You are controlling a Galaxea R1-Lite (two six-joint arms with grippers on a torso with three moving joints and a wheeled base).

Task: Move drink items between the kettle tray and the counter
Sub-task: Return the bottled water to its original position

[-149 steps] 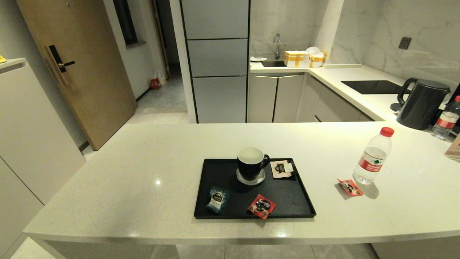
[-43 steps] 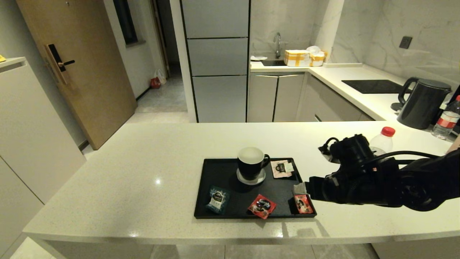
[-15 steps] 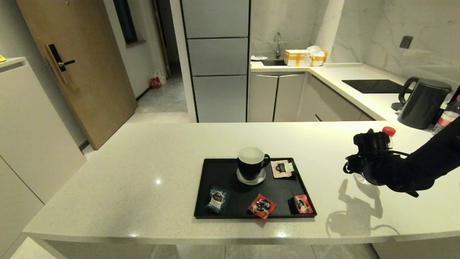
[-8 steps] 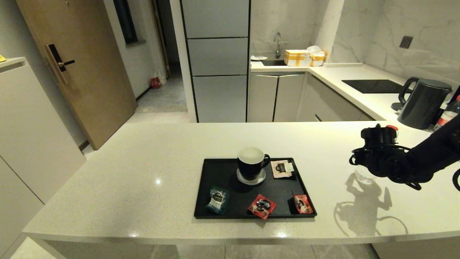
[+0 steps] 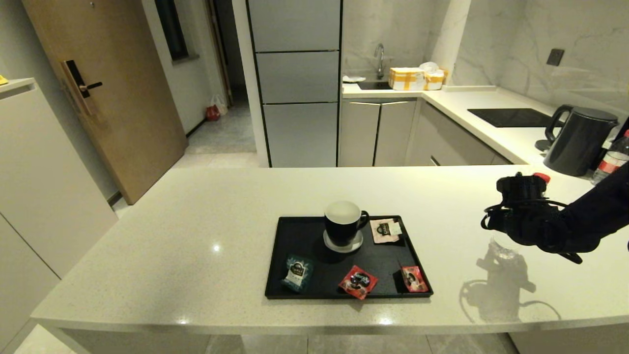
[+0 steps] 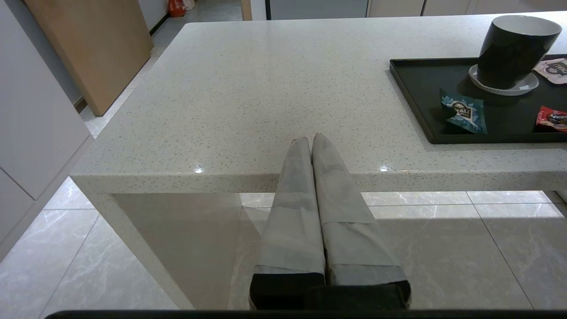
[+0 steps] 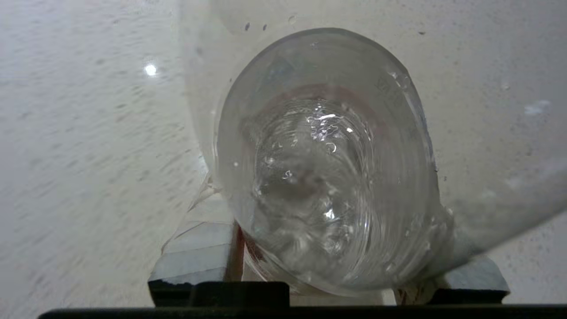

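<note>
Right arm (image 5: 565,226) reaches level over the desk (image 5: 196,246), jaws gripping the bottle (image 7: 328,177); left jaws pressed together below the desk edge.

The right arm (image 5: 589,216) is matte black and bulky, with rounded joints and thin black cables looping beside the wrist; the left gripper (image 6: 312,139) has two long tapering fingers (image 6: 292,212) wrapped in pale grey tape, black at the base.

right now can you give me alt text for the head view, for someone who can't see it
The right gripper holds a clear water bottle with a red cap just above the cream counter, right of a black tray holding a black mug and four sachets.
</note>
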